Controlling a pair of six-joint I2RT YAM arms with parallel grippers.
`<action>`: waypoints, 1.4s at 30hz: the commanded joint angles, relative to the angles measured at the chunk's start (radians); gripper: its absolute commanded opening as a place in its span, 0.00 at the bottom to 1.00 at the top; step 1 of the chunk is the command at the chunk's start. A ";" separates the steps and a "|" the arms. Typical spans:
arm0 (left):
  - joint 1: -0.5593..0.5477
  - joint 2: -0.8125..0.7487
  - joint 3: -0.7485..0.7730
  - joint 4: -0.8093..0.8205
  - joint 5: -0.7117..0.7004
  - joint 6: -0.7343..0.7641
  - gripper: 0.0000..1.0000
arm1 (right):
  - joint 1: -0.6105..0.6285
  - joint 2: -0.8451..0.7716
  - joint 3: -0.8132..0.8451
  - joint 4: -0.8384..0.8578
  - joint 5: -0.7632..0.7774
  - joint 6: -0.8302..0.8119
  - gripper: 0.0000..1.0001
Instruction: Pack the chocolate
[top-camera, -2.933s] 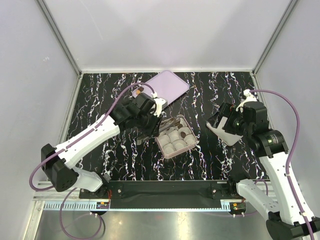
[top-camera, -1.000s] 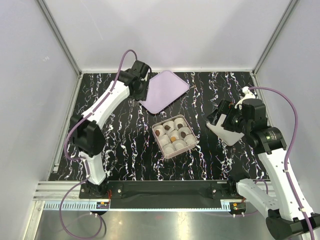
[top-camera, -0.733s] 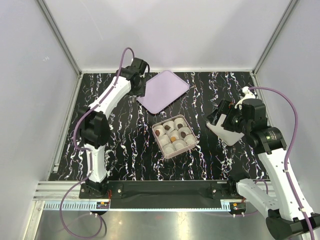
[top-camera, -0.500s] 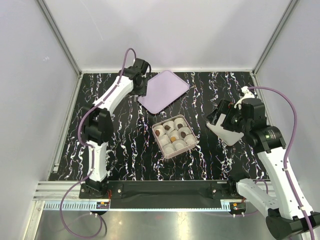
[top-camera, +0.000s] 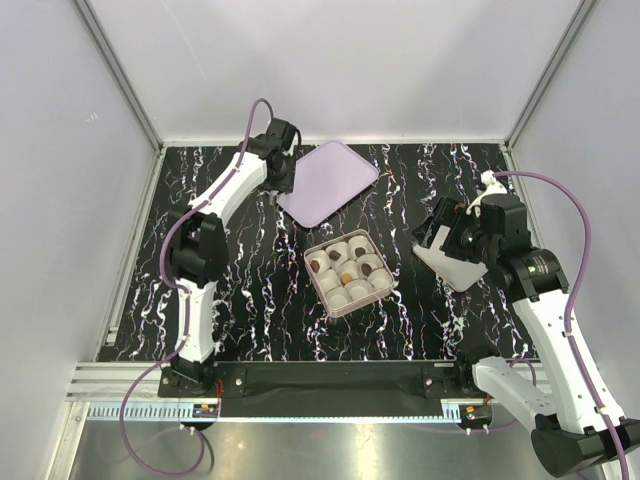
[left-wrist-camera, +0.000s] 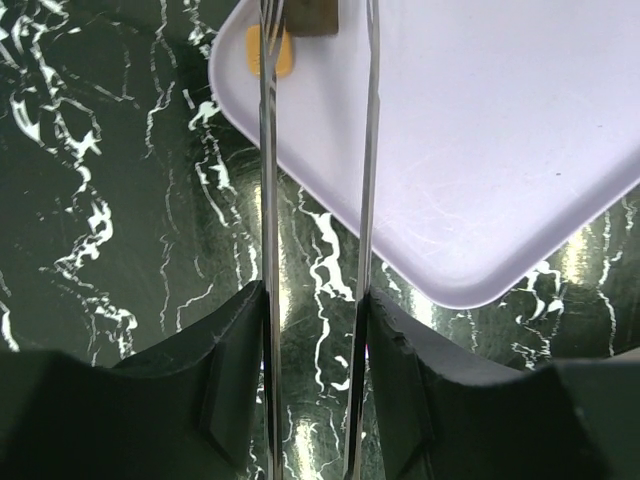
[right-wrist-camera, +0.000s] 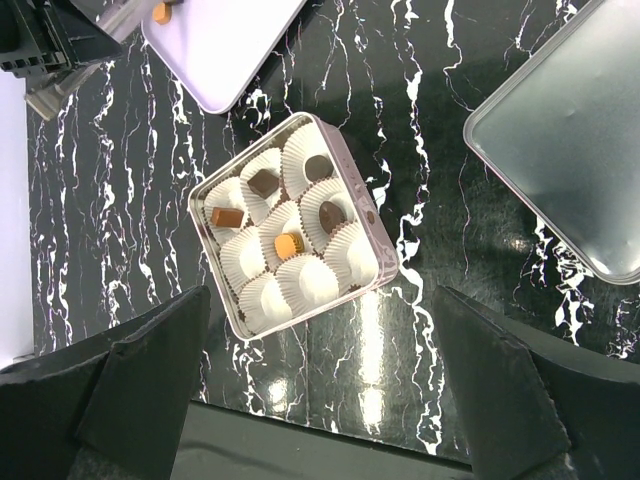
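Note:
The pink box (top-camera: 385, 284) of white paper cups sits mid-table; in the right wrist view (right-wrist-camera: 380, 240) its cups hold several chocolates, such as a brown block (right-wrist-camera: 264, 182) and an orange piece (right-wrist-camera: 289, 245). My left gripper (top-camera: 282, 165) is at the far left corner of the lilac tray (top-camera: 335, 178). In the left wrist view it (left-wrist-camera: 313, 300) is shut on metal tweezers (left-wrist-camera: 268, 180). Their blades straddle a brown chocolate (left-wrist-camera: 312, 15) on the tray (left-wrist-camera: 480, 150), next to an orange piece (left-wrist-camera: 271, 52). My right gripper (top-camera: 445, 235) is wide open and empty (right-wrist-camera: 320, 400).
A grey tin lid (right-wrist-camera: 570, 150) lies right of the box, under my right arm in the top view (top-camera: 458, 268). The black marbled table is walled in by white panels on three sides. The arm bases stand at the near edge.
My left arm has left the box and swung to the far left corner of the lilac tray, then held there. The right arm has barely moved.

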 joint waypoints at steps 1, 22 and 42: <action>0.004 -0.017 0.020 0.047 0.051 0.024 0.46 | -0.001 -0.005 0.000 0.044 0.004 -0.006 1.00; 0.004 -0.018 -0.032 0.037 0.042 0.033 0.40 | -0.001 -0.013 -0.005 0.046 0.007 -0.008 1.00; -0.118 -0.415 -0.254 0.015 0.197 0.027 0.29 | -0.002 -0.032 -0.007 0.006 0.013 -0.002 1.00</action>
